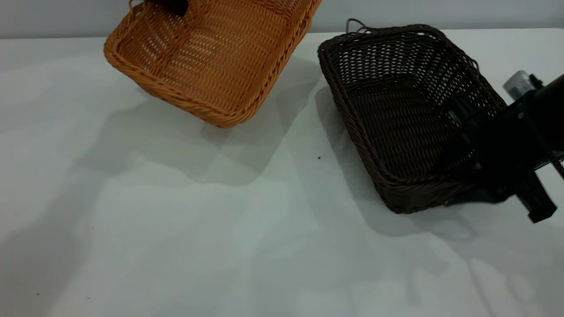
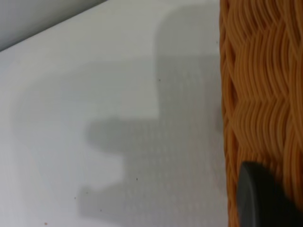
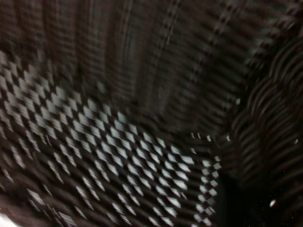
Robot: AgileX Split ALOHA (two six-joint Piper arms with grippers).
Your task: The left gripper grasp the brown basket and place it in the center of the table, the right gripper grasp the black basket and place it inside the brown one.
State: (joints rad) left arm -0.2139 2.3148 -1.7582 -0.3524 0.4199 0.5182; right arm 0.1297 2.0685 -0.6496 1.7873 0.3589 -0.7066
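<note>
The brown basket (image 1: 211,61) hangs tilted above the back left of the table (image 1: 176,229), casting a shadow beneath it. My left gripper (image 1: 174,5) grips its far rim at the top edge of the exterior view. In the left wrist view one black finger (image 2: 262,198) presses on the orange wicker wall (image 2: 265,94). The black basket (image 1: 396,114) is at the right, tipped, its near corner low. My right gripper (image 1: 473,145) is closing over its near right wall. The right wrist view is filled by the dark weave (image 3: 142,94).
The white tabletop (image 2: 94,94) stretches bare across the middle and front. The back edge of the table meets a grey wall behind both baskets. The right arm's black wrist and a small grey part (image 1: 520,83) reach in from the right edge.
</note>
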